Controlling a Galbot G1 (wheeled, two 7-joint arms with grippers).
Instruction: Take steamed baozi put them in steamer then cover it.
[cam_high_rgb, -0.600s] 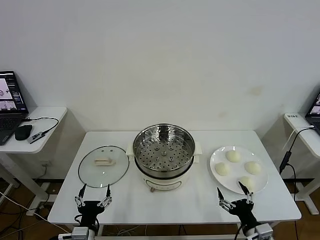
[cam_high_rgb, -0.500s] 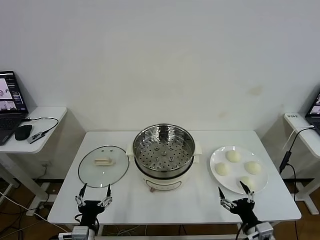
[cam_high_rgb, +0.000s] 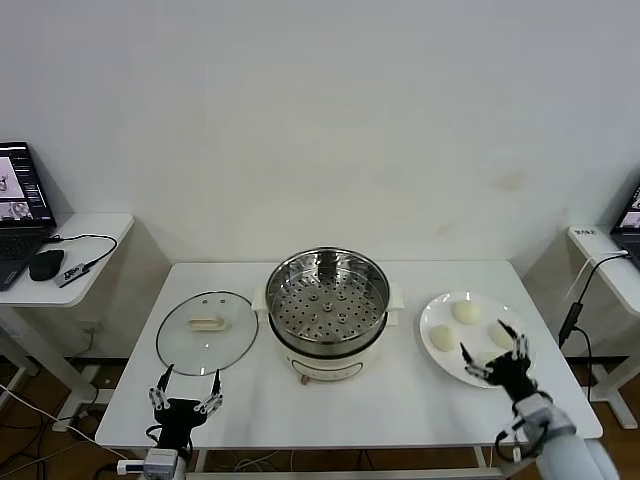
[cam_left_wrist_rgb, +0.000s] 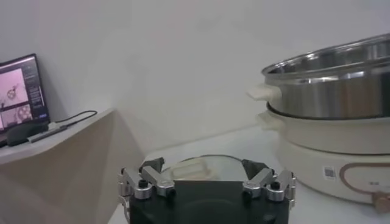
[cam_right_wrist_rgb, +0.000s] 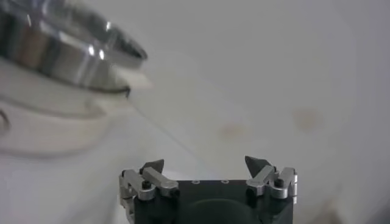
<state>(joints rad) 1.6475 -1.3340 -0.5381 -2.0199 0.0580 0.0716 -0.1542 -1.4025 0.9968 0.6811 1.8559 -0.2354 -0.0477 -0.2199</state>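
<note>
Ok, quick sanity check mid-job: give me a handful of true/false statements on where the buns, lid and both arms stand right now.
1. The steamer already holds a bun. False: its perforated tray is bare.
2. The cover lies flat on the table, on the robot's left of the steamer. True.
3. The right gripper is over the plate, jaws open. True.
4. The left gripper is gripping the cover's handle. False: it sits at the table's near edge, jaws open, short of the cover.
5. The steamed baozi are on the plate. True, though the right gripper hides part of them.
</note>
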